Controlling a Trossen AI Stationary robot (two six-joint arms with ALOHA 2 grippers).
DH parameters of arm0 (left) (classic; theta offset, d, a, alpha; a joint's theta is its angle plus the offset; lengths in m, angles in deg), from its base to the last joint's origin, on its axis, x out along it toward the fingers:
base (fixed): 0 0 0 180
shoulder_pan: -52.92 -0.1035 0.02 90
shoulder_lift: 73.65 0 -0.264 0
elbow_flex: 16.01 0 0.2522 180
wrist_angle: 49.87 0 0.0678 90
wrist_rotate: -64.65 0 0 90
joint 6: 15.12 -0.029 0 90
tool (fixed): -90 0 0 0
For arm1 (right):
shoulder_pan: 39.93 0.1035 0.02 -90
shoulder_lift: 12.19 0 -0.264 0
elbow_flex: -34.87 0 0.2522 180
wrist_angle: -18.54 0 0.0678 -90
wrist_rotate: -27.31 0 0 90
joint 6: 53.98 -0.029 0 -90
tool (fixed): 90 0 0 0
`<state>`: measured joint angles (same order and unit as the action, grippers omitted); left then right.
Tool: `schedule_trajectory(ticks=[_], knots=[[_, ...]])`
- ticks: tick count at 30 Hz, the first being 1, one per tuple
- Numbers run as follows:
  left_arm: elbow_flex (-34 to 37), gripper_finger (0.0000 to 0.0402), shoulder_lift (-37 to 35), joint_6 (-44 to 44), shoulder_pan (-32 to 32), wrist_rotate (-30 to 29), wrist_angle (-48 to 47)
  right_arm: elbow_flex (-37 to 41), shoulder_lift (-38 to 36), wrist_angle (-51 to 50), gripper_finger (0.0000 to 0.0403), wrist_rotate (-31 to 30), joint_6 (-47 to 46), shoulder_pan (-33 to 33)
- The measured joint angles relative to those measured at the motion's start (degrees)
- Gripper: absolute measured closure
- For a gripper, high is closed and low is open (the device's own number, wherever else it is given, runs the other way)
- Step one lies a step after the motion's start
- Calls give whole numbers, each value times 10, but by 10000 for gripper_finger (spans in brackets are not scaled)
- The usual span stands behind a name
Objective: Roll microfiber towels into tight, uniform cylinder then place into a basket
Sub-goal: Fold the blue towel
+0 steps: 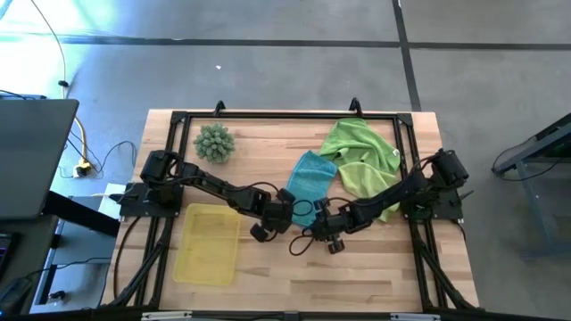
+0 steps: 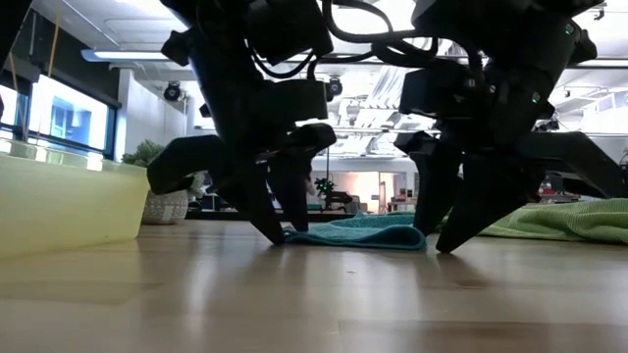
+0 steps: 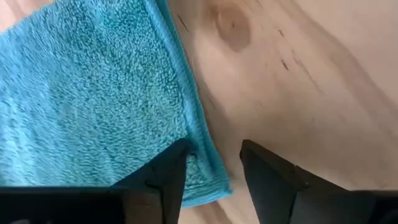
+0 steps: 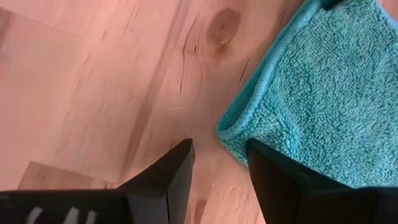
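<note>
The soft teal microfiber towel (image 1: 311, 181) lies flat on the wooden counter (image 1: 268, 267), right of the translucent yellow plastic basket (image 1: 207, 242). Left pincer (image 3: 212, 163) and right pincer (image 4: 220, 163), both parted, straddle its near corners. Rolling looks about to start; next, pinch both corners evenly.

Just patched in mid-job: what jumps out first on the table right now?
Both arms meet at the table's middle, the left gripper and right gripper set down at the two near corners of the flat teal towel, jaws open astride its edge. Behind it the green towels lie crumpled in a heap, and the yellow basket waits at the left arm's side.
</note>
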<state>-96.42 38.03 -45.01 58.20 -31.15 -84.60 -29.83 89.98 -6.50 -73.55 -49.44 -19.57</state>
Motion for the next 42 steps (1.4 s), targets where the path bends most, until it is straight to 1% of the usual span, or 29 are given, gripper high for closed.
schedule_trajectory(ticks=[3, 6, 10, 11, 13, 16, 19, 24, 28, 31, 33, 35, 42], knots=[[0, 287, 0, 24, 0, 2, -2, 0, -7, -12, 254, -19, -19, 12], [1, 309, 0, 36, 1, -3, -3, 2, -26, -42, 254, -50, -19, 31], [1, 321, 0, 38, 2, -28, -5, 1, -44, -38, 254, -109, -3, 51], [1, 321, 0, 38, 2, -36, -5, 1, -43, -39, 254, -116, 0, 52], [1, 316, 0, 32, 5, -43, -6, 1, -38, -29, 254, -116, 0, 52], [1, 298, 0, 19, 10, -52, -5, 1, -26, -7, 254, -102, 0, 47], [1, 277, 0, 14, 16, -57, -4, 1, -9, 25, 254, -91, 17, 44], [0, 251, 0, 13, 22, -73, -4, 1, 17, 63, 254, -92, 47, 35], [0, 246, 0, 12, 31, -97, -6, 0, 19, 60, 254, -89, 28, 30], [-4, 248, 0, 12, 42, -136, -23, 0, 19, 52, 256, -87, 9, 27], [-13, 251, 0, 12, 48, -160, -43, -1, 19, 44, 266, -82, -4, 26], [-18, 254, -2, 12, 53, -169, -53, -1, 20, 39, 284, -77, -14, 25], [-18, 261, -2, 12, 52, -171, -63, -1, 20, 24, 370, -60, -53, 25]])
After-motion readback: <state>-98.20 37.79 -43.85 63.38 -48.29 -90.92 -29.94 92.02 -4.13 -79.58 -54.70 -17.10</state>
